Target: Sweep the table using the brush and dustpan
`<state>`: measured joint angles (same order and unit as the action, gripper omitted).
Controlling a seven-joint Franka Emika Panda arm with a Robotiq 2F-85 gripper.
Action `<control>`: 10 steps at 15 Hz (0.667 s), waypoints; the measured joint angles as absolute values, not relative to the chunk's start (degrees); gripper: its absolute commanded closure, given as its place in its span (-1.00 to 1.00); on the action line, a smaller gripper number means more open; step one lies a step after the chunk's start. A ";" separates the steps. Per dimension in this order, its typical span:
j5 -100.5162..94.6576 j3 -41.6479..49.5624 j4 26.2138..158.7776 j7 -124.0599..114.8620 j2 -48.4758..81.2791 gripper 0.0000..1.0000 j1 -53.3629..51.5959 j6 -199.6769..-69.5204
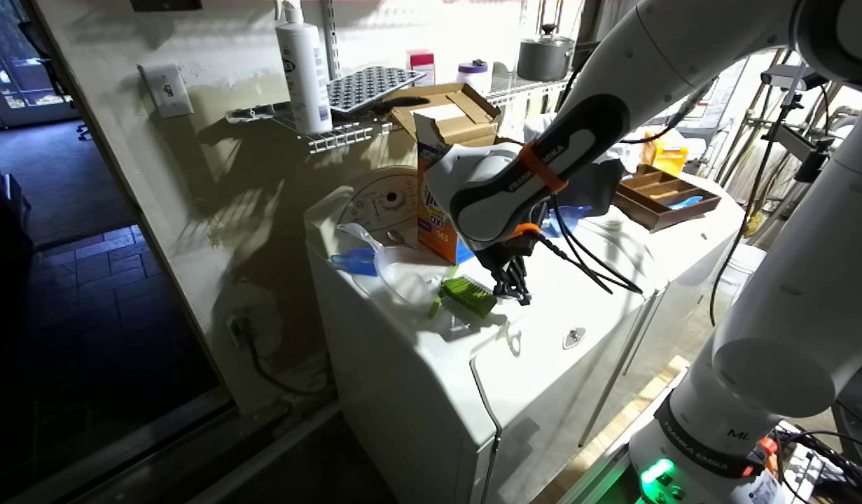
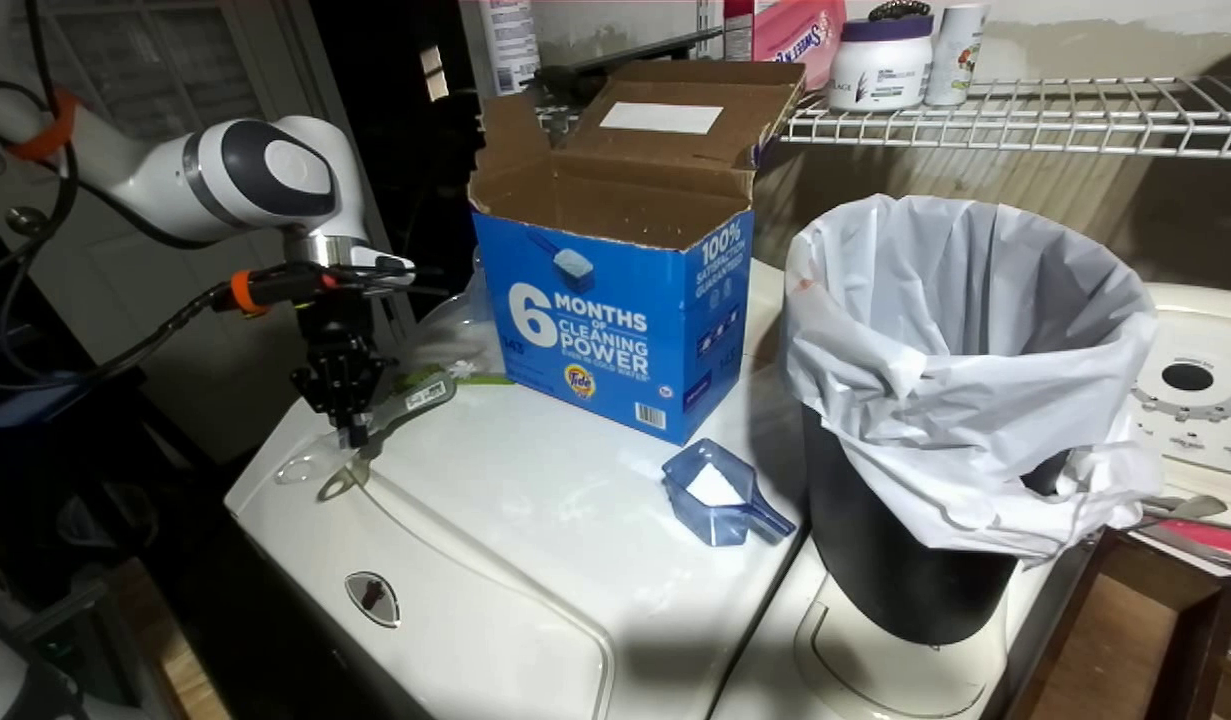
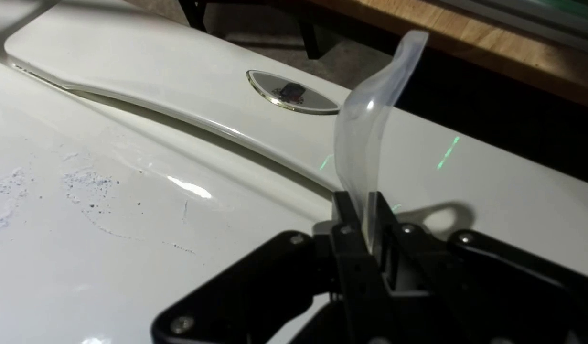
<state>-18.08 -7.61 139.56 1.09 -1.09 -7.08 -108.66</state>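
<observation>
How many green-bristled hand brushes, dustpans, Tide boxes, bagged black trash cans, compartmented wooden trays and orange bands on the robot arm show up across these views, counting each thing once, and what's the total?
Green-bristled hand brush: 1
Dustpan: 1
Tide box: 1
Bagged black trash can: 1
Compartmented wooden tray: 1
Orange bands, upper and lower: 2
Total: 7

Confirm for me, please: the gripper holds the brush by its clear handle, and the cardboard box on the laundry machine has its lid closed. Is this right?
The lid of the cardboard box is open, not closed; both exterior views show this. The rest is right: the gripper holds the brush by its clear handle, and the box stands on the laundry machine.
</observation>
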 measured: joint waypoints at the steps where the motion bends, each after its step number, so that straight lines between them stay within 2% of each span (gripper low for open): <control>1: -18.08 -7.60 139.40 0.97 -1.09 0.94 -7.07 -108.71; 10: -18.08 -7.42 138.98 -1.26 -1.22 0.94 -6.94 -112.89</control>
<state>-18.08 -7.42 138.98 -1.26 -1.22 -6.94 -112.89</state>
